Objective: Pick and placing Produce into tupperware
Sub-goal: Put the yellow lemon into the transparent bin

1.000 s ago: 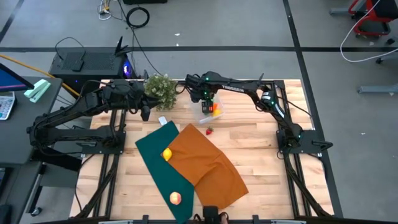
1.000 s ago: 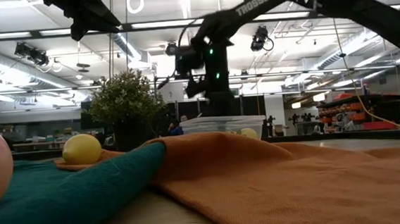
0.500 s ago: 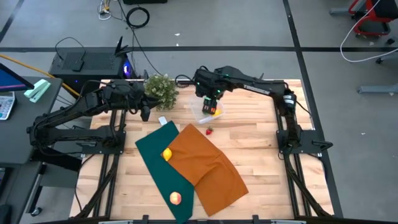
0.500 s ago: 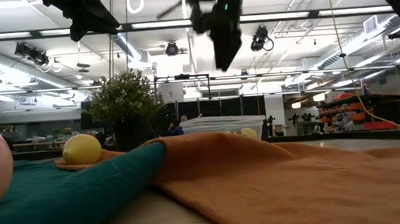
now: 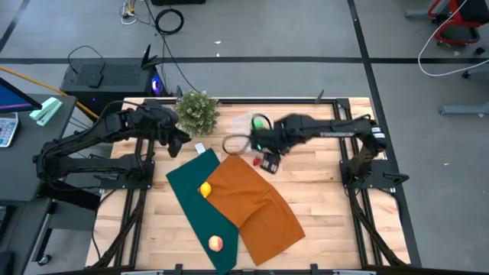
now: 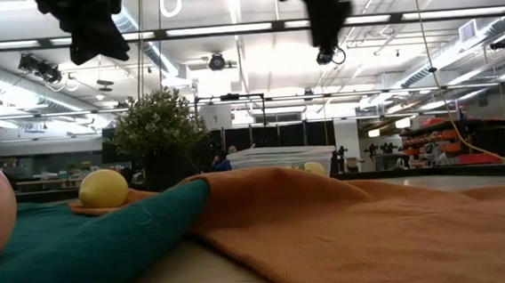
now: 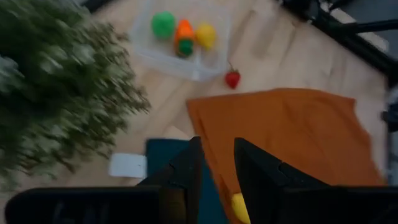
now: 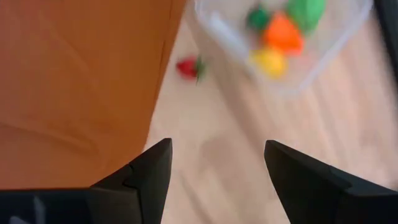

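The clear tupperware (image 8: pixel 214 28) stands on the wood by its base and holds a green, an orange and a yellow toy (image 8: pixel 270 61); it also shows in the left wrist view (image 7: pixel 200 71). A red strawberry (image 8: pixel 188 67) lies on the table between the box and the orange cloth (image 5: pixel 252 202). A yellow lemon (image 5: pixel 205 189) rests where the cloths meet. A peach (image 5: pixel 216 244) sits on the green cloth (image 5: pixel 187 198). My right gripper (image 8: pixel 214 171) hovers open, high above the strawberry (image 5: pixel 257 161). My left gripper (image 7: pixel 217 165) is starting to come down beside the plant, its fingers a little apart.
A bushy potted plant (image 5: pixel 197 111) stands at the table's far edge, just left of the box. A small white card (image 7: pixel 127 165) lies by the green cloth's far corner. Bare wood (image 5: pixel 321 198) lies to the right of the cloths.
My right gripper has risen from just over the tupperware and swung toward the table's near edge, ending above the strawberry beside the orange cloth. The produce and the box have stayed where they were.
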{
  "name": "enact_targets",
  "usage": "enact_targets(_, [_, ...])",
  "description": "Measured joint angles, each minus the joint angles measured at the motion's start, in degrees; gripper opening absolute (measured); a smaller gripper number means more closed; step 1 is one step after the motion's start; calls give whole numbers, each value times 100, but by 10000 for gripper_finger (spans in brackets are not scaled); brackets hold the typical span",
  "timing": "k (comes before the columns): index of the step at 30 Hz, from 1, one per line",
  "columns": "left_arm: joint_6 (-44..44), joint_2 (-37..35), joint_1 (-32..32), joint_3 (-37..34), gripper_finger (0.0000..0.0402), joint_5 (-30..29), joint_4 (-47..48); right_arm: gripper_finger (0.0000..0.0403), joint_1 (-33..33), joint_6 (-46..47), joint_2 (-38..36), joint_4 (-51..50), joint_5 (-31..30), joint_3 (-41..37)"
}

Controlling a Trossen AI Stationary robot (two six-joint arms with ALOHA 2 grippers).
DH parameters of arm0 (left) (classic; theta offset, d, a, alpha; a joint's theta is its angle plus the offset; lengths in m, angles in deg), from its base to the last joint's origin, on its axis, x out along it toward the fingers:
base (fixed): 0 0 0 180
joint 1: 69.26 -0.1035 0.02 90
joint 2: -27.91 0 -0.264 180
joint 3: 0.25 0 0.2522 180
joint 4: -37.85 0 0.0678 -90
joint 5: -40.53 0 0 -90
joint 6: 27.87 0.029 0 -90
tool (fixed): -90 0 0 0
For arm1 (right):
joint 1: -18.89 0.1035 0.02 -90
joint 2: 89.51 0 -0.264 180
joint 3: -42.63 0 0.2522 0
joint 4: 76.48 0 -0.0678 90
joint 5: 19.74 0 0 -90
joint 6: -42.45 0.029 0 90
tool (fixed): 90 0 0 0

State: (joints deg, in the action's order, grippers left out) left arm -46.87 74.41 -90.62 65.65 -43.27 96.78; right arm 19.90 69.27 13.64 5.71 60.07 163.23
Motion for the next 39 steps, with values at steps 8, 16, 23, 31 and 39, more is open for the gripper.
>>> enact_targets(8, [-553,16,979,0,103,10,-25,224,1379,2536,-1053,905,143,-2293])
enact_targets(16, [-2222,315,2222,-2,103,-776,-61,224,2569,3926,-1559,1854,151,-3536])
enact_targets(23, [-3384,1181,3143,-2,103,-996,-682,224,3508,4098,-1577,2155,-167,-3763])
enact_targets(31, [-5366,2671,3867,5,102,-561,-2396,224,4597,4914,-1575,2165,-811,-4034])
enact_targets(39, [-6220,3726,4089,988,72,-988,-303,224,5229,5612,-1573,2288,-1126,-4386])
